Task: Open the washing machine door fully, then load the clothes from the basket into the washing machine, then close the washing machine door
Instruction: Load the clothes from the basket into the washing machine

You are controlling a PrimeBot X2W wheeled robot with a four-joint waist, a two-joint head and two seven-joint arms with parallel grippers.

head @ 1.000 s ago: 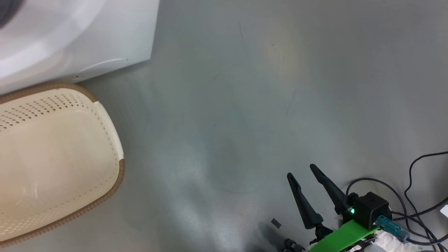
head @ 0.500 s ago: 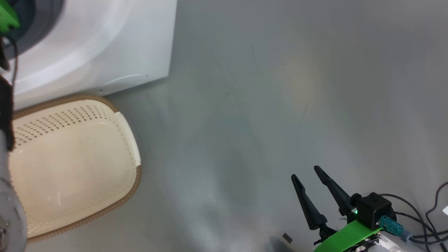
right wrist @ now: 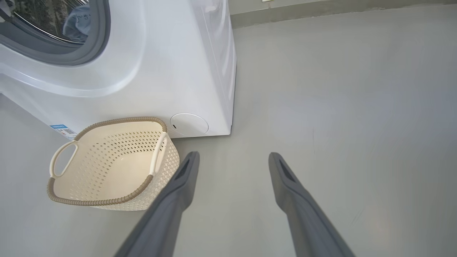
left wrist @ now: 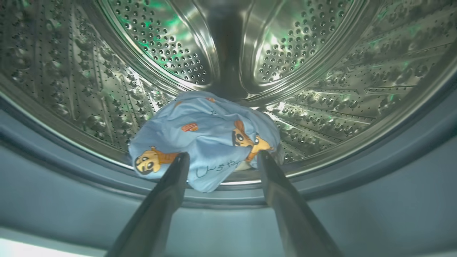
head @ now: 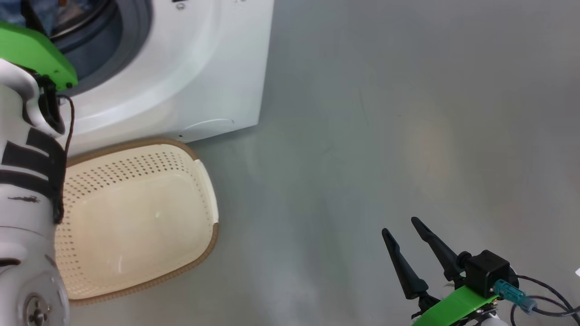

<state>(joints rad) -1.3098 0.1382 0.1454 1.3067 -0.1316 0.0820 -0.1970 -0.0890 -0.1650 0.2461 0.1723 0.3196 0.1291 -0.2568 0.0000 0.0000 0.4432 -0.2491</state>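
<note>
The white washing machine (head: 204,68) stands at the upper left, its opening uncovered; the washing machine door is out of view. The clothes (left wrist: 203,132), a light blue bundle with orange cartoon prints, lie at the front lip of the steel drum (left wrist: 160,43). My left gripper (left wrist: 223,156) is open at the drum mouth, its fingertips on either side of the bundle's near edge without squeezing it. The cream basket (head: 136,217) sits empty on the floor before the machine. My right gripper (head: 400,227) hangs open over bare floor at the lower right, holding nothing.
My pale left forearm (head: 22,190) with its green bracket reaches into the opening past the grey gasket (head: 136,40). From the right wrist I see the machine (right wrist: 178,71), the basket (right wrist: 107,167) and the clothes (right wrist: 80,25). Grey floor (head: 385,113) stretches right.
The head camera has shifted, bringing the machine's opening and my left forearm into the picture. My right gripper has kept its pose, still open.
</note>
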